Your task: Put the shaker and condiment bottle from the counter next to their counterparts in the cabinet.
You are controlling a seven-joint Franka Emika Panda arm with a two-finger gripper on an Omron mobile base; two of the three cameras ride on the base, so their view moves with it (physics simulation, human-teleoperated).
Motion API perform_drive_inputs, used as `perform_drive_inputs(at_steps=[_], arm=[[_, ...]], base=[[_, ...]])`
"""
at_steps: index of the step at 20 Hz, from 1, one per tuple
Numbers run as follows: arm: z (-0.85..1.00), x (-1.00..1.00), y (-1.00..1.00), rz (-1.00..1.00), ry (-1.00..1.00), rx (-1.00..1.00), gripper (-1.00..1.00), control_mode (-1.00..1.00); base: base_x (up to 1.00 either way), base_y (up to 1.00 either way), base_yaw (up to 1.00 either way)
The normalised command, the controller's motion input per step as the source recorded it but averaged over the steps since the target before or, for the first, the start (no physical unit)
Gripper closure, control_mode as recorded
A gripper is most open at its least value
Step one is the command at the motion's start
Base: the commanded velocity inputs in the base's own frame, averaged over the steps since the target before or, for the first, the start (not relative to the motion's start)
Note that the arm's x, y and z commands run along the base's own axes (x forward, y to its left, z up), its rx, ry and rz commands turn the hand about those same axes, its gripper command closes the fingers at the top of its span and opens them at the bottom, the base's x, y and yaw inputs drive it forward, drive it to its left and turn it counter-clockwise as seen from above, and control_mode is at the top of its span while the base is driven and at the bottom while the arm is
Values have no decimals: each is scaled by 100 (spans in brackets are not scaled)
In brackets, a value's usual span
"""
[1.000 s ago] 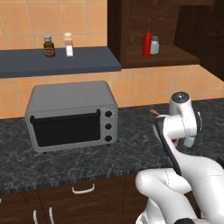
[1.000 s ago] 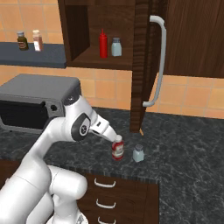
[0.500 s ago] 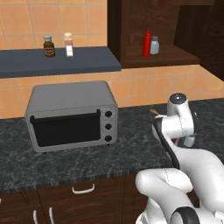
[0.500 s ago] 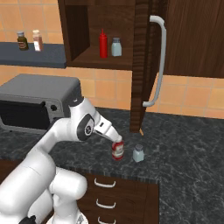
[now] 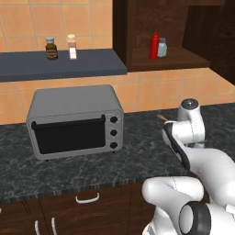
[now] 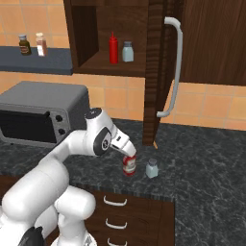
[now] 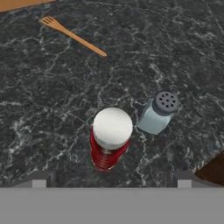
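The claw [image 6: 129,154] hangs just above the condiment bottle [image 7: 109,142], its fingers spread wide to either side of the white cap and pinching nothing. The bottle stands upright on the tabletop [image 7: 52,100], near the front edge, with the shaker [image 7: 157,113] just beside it but apart, also upright. This looks like the first step, the approach to the bottle, with nothing lifted yet. The next move calls for a straight drop so the fingers pass down the bottle's sides without clipping the shaker, then a firm squeeze on the red body below the cap. Further back on the tabletop lies a wooden fork [image 7: 72,36], well clear. Beyond and above, the cabinet [image 6: 120,67] stands with its door swung out, and on its shelf wait the red squeeze bottle [image 6: 113,48] and grey-blue shaker [image 6: 127,51], with bare shelf beside them.
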Motion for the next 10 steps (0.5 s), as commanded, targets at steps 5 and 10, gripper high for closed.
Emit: perform_drive_inputs(at_steps=[5, 10], arm=[[-12, 9, -5, 0, 0, 0, -100, -100], [-13, 11, 0, 0, 0, 0, -100, -100]], base=[[0, 0, 0], [0, 0, 0]])
